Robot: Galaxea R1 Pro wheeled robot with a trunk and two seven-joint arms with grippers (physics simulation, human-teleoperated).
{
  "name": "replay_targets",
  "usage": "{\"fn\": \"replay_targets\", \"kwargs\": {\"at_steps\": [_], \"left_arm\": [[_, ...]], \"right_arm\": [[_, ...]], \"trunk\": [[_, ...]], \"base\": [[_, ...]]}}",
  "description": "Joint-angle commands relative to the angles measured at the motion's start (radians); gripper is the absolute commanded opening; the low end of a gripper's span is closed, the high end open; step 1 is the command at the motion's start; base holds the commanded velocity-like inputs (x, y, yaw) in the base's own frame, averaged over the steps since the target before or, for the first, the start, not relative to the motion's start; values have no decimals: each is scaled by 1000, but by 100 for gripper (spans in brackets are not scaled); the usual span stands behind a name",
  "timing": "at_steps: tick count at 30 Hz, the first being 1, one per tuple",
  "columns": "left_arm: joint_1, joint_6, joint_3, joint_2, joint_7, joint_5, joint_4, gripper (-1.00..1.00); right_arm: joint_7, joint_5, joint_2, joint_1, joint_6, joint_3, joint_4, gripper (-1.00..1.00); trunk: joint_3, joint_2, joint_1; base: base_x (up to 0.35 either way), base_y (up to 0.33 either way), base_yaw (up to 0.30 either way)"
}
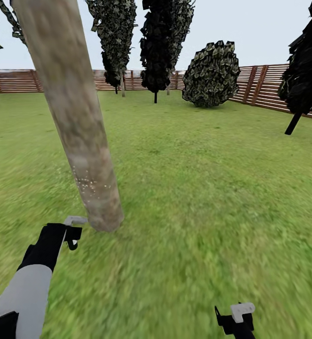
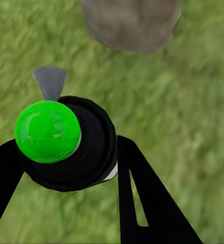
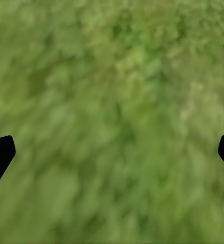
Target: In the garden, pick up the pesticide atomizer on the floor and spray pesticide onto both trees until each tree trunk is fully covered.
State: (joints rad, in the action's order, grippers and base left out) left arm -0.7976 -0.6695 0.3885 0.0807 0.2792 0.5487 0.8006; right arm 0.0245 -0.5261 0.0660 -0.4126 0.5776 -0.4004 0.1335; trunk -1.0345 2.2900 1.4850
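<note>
Green-topped pesticide atomizer [image 2: 66, 147] sits clamped in left end effector [image 1: 72, 231], lower left, near tree trunk [image 1: 73, 117]. Right end effector [image 3: 112, 152] fingers spread apart over lawn [image 1: 198, 188].

the tree trunk [image 1: 76, 127] runs past the top edge, crown unseen; the right claw [image 1: 236, 320] is cropped below.

head high over lawn [image 1: 198, 188], wrists close

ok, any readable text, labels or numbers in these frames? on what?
None readable in any view.
Atomizer in the left gripper: dark body, green top, no label showing.
Tree trunk: mottled bark with pale specks low down, no markings.
Fence: plain slats, no sign.
Right gripper: jaws apart over grass, no print.
</note>
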Motion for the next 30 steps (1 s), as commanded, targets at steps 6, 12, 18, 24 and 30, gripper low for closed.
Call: {"fn": "replay_targets", "kwargs": {"at_steps": [6,12,18,24,30], "left_arm": [[0,2,2,4,1,8,1,-100],[37,19,-16,-51,2,6,0,-100],[45,71,5,-41,1,10,-1,-100],[70,73,48,28,0,8,-1,-100],[71,74,48,19,0,4,-46,-100]], "right_arm": [[0,0,0,0,-1,0,0,100],[0,0,0,0,-1,0,0,100],[0,0,0,0,-1,0,0,100],[0,0,0,0,-1,0,0,100],[0,0,0,0,-1,0,0,100]], "trunk": [[0,0,0],[0,0,0],[0,0,0],[0,0,0],[0,0,0]], "base": [[62,0,0],[144,-75,0],[177,-60,0],[6,-7,0],[82,-205,0]]}}
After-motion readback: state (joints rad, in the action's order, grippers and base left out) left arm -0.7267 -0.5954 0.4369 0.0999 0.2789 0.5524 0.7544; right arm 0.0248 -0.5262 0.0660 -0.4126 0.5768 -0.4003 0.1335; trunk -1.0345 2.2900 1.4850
